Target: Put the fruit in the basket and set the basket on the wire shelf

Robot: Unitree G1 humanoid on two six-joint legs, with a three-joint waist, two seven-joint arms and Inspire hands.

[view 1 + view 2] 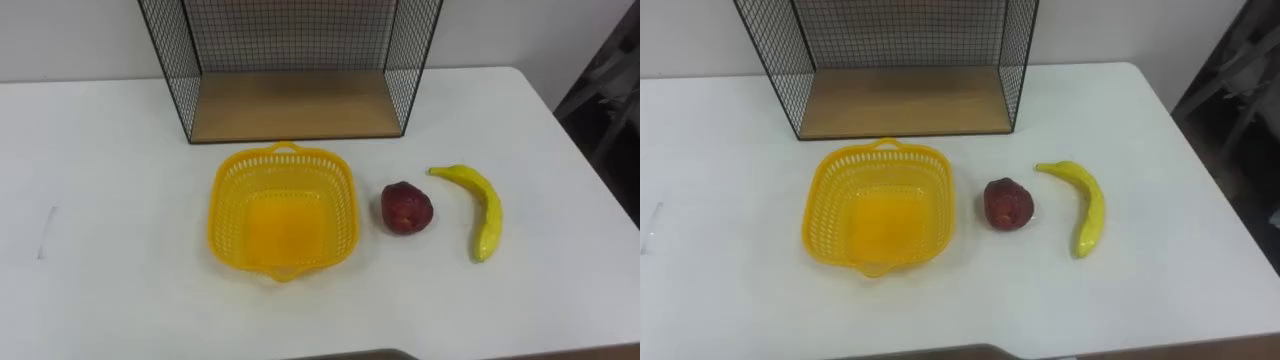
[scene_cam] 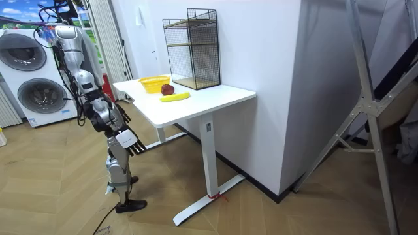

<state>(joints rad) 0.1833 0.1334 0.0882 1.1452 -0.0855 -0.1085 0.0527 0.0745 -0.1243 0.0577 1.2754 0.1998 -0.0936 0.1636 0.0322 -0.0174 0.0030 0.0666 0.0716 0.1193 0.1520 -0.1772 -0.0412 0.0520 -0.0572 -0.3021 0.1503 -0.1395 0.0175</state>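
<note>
An empty yellow plastic basket (image 1: 228, 214) sits on the white table (image 1: 110, 180), just in front of the black wire shelf (image 1: 295, 105) with its wooden floor. Right of the basket lies a dark red fruit (image 1: 406, 208), and further right a yellow banana (image 1: 486, 210), both on the table top. In the room view I stand at the table's long front side, a little back from it. My right hand (image 2: 130, 141) hangs below the table's edge with relaxed, straight fingers and holds nothing. My left hand (image 2: 120, 115) is held low at my side.
The shelf stands against the wall at the table's far edge; in the room view it has a second tier (image 2: 191, 26) above. Washing machines (image 2: 32, 72) stand behind me. A small grey mark (image 1: 45, 232) lies on the table at the left.
</note>
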